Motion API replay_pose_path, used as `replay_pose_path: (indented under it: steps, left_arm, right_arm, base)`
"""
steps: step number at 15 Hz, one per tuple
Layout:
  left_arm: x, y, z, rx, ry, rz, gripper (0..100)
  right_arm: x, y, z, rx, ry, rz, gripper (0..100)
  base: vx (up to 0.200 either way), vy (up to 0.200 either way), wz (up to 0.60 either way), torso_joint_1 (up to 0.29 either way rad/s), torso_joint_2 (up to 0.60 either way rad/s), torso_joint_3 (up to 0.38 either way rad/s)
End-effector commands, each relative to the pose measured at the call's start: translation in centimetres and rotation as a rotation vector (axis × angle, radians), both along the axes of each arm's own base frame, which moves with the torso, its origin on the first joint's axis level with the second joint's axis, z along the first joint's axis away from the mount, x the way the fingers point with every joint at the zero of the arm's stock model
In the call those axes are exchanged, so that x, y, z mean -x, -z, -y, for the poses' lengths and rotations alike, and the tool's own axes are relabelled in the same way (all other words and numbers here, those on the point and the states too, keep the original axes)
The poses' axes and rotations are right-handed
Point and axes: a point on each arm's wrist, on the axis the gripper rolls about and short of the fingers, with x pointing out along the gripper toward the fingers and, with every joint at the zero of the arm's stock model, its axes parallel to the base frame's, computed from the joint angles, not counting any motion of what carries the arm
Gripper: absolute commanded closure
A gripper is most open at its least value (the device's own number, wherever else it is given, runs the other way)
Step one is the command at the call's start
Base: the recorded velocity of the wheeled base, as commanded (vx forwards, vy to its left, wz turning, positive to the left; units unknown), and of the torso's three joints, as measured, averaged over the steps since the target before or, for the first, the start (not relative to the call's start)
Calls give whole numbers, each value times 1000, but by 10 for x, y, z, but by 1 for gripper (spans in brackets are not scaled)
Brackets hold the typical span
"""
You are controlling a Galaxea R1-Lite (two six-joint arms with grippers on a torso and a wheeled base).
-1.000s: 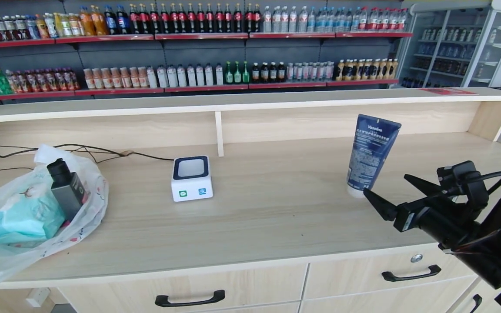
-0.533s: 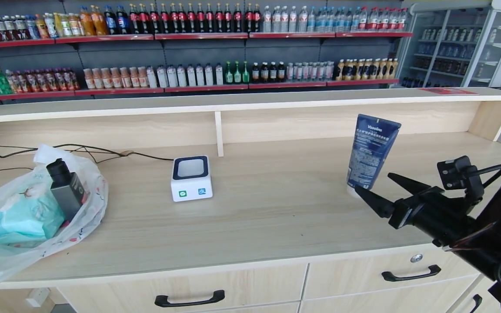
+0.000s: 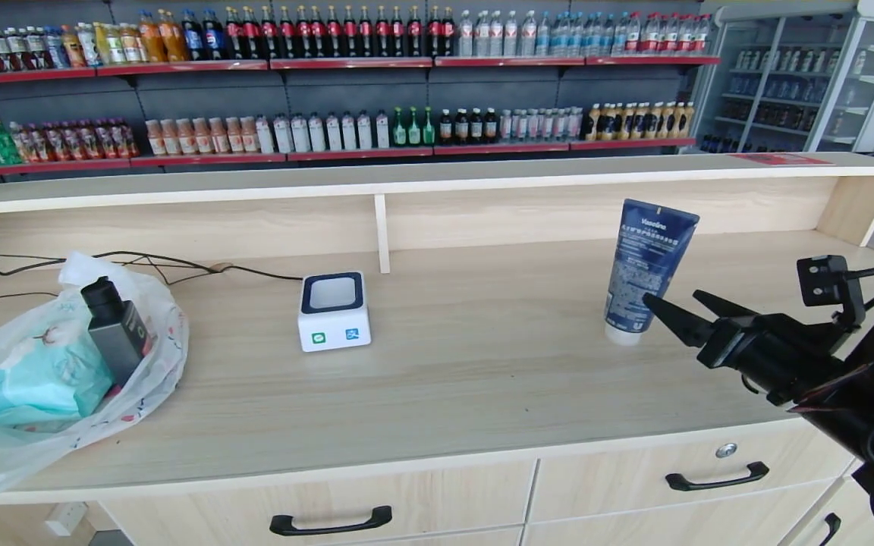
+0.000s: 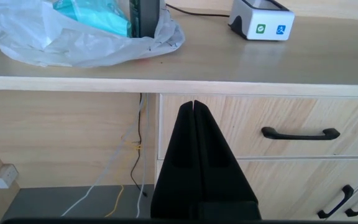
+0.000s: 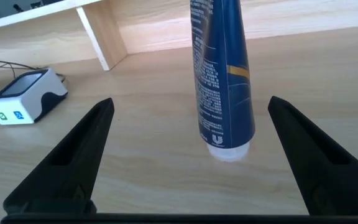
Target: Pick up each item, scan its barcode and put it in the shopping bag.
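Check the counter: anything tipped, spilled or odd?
Nothing stands out. The blue tube stands upright on its cap, the scanner sits flat, and the shopping bag slumps open with a dark bottle leaning inside. No spills.

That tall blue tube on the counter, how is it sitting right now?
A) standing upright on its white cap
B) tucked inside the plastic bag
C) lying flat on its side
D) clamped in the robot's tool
A: the blue tube stands upright on its white cap on the counter, and the right tool is spread open, not clamped on it.
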Motion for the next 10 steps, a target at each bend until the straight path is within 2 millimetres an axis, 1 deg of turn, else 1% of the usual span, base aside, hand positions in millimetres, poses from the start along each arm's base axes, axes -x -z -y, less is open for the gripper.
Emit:
replay_pose_path:
  steps: [1, 2, 4, 6, 7, 10]
  left_arm:
    - [0, 0, 0, 0, 0, 0, 100]
    - [0, 0, 0, 0, 0, 0, 100]
    - [0, 0, 0, 0, 0, 0, 100]
    - [0, 0, 0, 0, 0, 0, 100]
    - [0, 0, 0, 0, 0, 0, 100]
    - [0, 0, 0, 0, 0, 0, 100]
  right_arm:
    - [-17, 6, -1, 8, -11, 2, 0]
    - [-32, 9, 8, 40, 13, 22, 0]
    - [-34, 15, 19, 67, -3, 12, 0]
    - [-36, 18, 22, 71, -7, 4, 0]
    - [-37, 22, 20, 71, -13, -11, 0]
    - [-42, 26, 19, 72, -43, -16, 0]
  base:
    - [0, 0, 0, 0, 0, 0]
    - [0, 0, 0, 0, 0, 0]
    - [0, 0, 0, 0, 0, 0]
    - [0, 0, 0, 0, 0, 0]
    - [0, 0, 0, 0, 0, 0]
    - [0, 0, 0, 0, 0, 0]
